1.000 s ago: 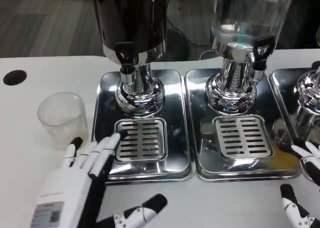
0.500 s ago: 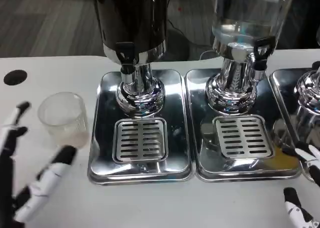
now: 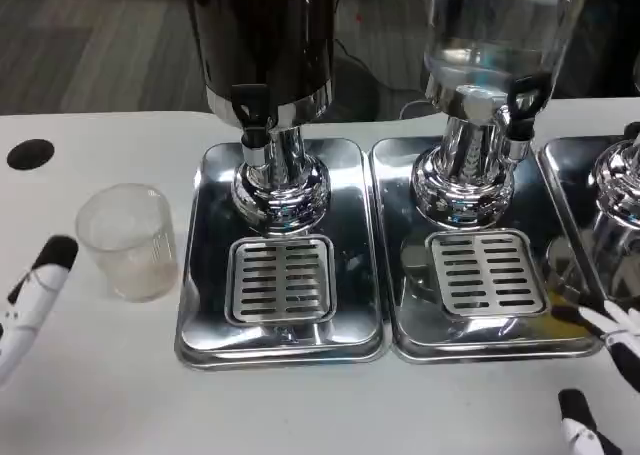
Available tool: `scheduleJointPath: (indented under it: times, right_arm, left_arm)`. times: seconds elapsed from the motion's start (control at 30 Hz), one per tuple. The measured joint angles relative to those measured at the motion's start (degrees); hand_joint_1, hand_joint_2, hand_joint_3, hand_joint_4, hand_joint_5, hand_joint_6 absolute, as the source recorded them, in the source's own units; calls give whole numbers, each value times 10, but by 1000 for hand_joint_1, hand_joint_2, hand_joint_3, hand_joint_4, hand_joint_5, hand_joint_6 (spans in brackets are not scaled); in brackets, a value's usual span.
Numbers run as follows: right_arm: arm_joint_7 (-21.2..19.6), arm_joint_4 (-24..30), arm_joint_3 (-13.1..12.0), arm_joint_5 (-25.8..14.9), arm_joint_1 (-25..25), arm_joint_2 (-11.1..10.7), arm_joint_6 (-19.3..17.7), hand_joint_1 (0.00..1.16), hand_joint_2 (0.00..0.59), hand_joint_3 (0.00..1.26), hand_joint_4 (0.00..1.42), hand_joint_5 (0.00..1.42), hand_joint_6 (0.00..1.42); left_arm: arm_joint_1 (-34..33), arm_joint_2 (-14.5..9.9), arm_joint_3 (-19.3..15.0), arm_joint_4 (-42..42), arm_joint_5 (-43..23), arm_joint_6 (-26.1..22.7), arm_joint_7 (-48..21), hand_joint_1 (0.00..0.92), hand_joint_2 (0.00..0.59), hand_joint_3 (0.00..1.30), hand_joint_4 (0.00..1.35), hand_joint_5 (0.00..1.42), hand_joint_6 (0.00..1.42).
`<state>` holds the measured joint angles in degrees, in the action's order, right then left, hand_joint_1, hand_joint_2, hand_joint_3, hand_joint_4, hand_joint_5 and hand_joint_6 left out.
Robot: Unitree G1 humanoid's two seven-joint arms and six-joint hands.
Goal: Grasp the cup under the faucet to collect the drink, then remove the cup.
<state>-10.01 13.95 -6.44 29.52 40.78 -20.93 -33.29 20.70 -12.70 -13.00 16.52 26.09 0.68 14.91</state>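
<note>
A clear plastic cup [image 3: 128,241] stands upright on the white table, just left of the left steel drip tray [image 3: 205,275] and not under any faucet. The dark dispenser's black faucet [image 3: 252,115] hangs above the slotted grate [image 3: 281,278], which is bare. Of my left hand [image 3: 33,297] only a straight white finger with a black tip shows at the left edge, a little left of the cup and not touching it. My right hand [image 3: 605,375] shows as spread fingertips at the bottom right corner, holding nothing.
A second dispenser with a clear tank and black faucet [image 3: 520,100] stands over its own tray and grate [image 3: 487,272]. Part of a third dispenser [image 3: 620,190] sits at the right edge. A black hole [image 3: 30,154] marks the table at far left.
My left hand has pulled back from the left tray's grate, up and to the left, until only one finger shows. The cup and my right hand have stayed put.
</note>
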Motion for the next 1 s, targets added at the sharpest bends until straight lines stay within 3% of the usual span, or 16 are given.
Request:
scheduleJointPath:
  times: [0.47, 0.67, 1.0]
  right_arm:
    - [9, -2, -14, -31, 28, 0, -37, 531, 454, 224, 99, 61, 0]
    - [13, -4, -18, -42, 34, 0, -55, 528, 454, 229, 104, 61, 0]
    - [29, -4, -20, -53, 44, 1, -78, 526, 454, 238, 108, 61, 0]
  left_arm:
    - [-106, -28, 32, -11, 108, -169, -34, 106, 42, 137, 95, 363, 386]
    - [-130, -36, 44, -22, 110, -197, -40, 116, 45, 137, 119, 399, 399]
    - [-190, -55, 100, -106, 129, -238, -64, 116, 44, 196, 176, 447, 435]
